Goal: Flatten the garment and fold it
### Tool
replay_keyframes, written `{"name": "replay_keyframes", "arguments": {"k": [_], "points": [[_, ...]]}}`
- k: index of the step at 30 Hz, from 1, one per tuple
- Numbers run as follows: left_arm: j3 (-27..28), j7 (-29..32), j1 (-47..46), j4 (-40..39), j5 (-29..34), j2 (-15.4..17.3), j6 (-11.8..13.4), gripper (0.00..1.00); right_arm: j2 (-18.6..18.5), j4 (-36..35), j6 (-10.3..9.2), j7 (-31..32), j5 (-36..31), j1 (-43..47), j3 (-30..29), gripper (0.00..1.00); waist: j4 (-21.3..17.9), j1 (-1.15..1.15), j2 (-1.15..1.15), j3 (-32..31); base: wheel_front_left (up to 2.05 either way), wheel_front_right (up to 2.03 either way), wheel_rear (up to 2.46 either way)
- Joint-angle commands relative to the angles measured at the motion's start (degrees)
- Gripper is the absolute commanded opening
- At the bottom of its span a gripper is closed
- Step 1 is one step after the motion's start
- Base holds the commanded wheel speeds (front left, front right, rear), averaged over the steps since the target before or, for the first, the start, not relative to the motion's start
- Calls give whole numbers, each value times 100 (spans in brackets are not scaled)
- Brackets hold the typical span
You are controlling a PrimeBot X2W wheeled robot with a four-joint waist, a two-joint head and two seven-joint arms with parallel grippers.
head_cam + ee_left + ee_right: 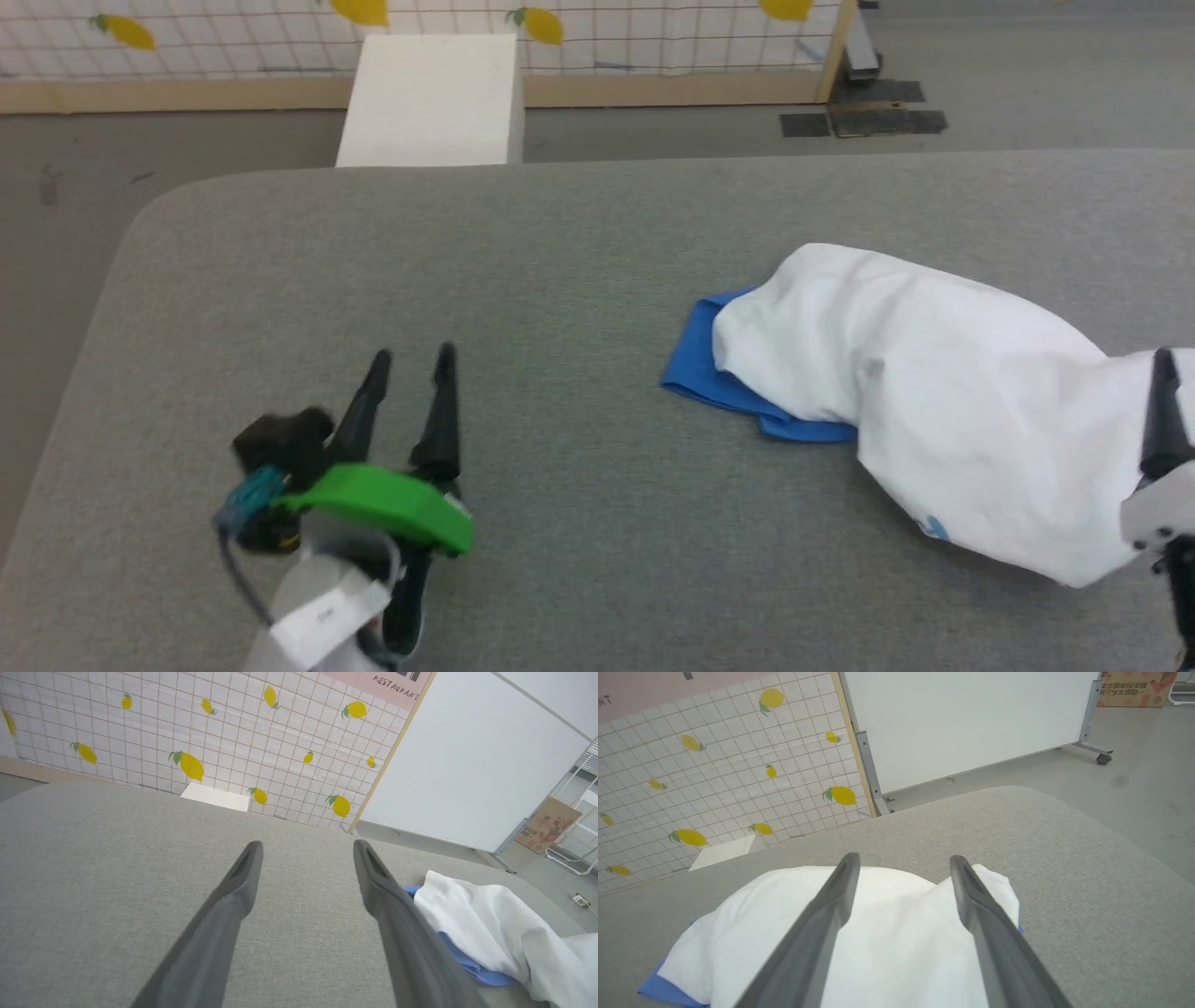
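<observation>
- One grey cloth-covered table (560, 233) with a rounded far-left corner takes up most of the head view; its bare top lies smooth.
- Beyond its far edge is grey floor (1027, 84). A white block (429, 103) stands there against a wall (233, 37) of white grid pattern printed with yellow lemons, with a wooden strip along its foot.
- Right of that wall stands a plain white panel (971, 718) on a wheeled metal frame. A cardboard box (549, 823) sits on the floor past it.
- The garment (934, 392) lies bunched in a long white heap on the right part of the table, not flattened. A blue sleeve (719, 373) sticks out from under its left end. A small light-blue mark (934, 529) shows near its near edge.
- The left gripper (414, 353) is held well above bare table, well apart from the garment. Its fingers point toward the far edge, jaws spread, nothing between them.
- The right gripper (904, 857) sits over the near right end of the heap. Its fingers are spread wide above the white cloth, with no fold pinched between them.
</observation>
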Motion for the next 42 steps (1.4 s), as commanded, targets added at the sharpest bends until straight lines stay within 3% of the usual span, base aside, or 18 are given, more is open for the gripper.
{"name": "replay_keyframes", "arguments": {"k": [1, 4, 8, 16, 20, 30, 31, 33, 34, 35, 36, 37, 42], "points": [[-155, 155, -270, 44, -54, -32, -40, 100, 8, 33, -9, -100, 77, 131, 95, 100, -229, 0, 0, -15, 0, 0, 0], [-508, 662, -837, 253, -157, -51, -55, 100, 9, 112, -9, -195, 199, 323, 245, 100, -403, 0, 0, 69, 0, 0, 0], [-1147, 1869, -1751, 866, -665, -68, -16, 100, 9, 212, -9, -273, 277, 372, 345, 100, -689, 0, 0, 223, 0, 0, 0], [-2694, 3862, -3176, 1849, -1347, -72, 538, 100, 10, 169, -9, -341, 271, 214, 410, 100, -1217, 0, 0, 650, 0, 0, 0], [-3001, 4235, -3470, 2251, -1330, -72, 680, 100, 10, 246, -9, -420, 329, 196, 424, 100, -1373, 0, 0, 800, 0, 0, 0], [-3010, 4103, -3742, 2948, -1364, -72, 738, 100, 10, 453, -9, -650, 408, 118, 508, 100, -1533, 0, 0, 1051, 0, 0, 0], [-3007, 4045, -3761, 2968, -1370, -73, 753, 48, 10, 459, -9, -658, 398, 112, 500, 100, -1527, 0, 0, 1061, 0, 0, 0], [-3045, 3937, -3808, 3028, -1325, -73, 811, 0, 10, 475, -9, -668, 376, 104, 487, 100, -1508, 0, 0, 1068, 0, 0, 0], [-3072, 3860, -3844, 3064, -1267, -73, 851, 2, 10, 488, -9, -671, 364, 95, 487, 100, -1497, 0, 0, 1069, 0, 0, 0], [-3110, 3874, -3855, 3111, -1250, -73, 831, 22, 10, 501, -9, -673, 364, 83, 497, 100, -1490, 0, 0, 1062, 0, 0, 0], [-3126, 3922, -3841, 3158, -1300, -73, 787, 30, 10, 518, -9, -678, 373, 70, 511, 100, -1483, 0, 0, 1050, 0, 0, 0], [-3138, 3946, -3828, 3182, -1349, -73, 743, 0, 10, 534, -9, -680, 379, 61, 519, 100, -1477, 0, 0, 1041, 0, 0, 0], [-3249, 3992, -3766, 3194, -1570, -73, 627, 0, 10, 598, -9, -704, 381, 44, 536, 100, -1419, 0, 0, 1003, 0, 0, 0]]}}
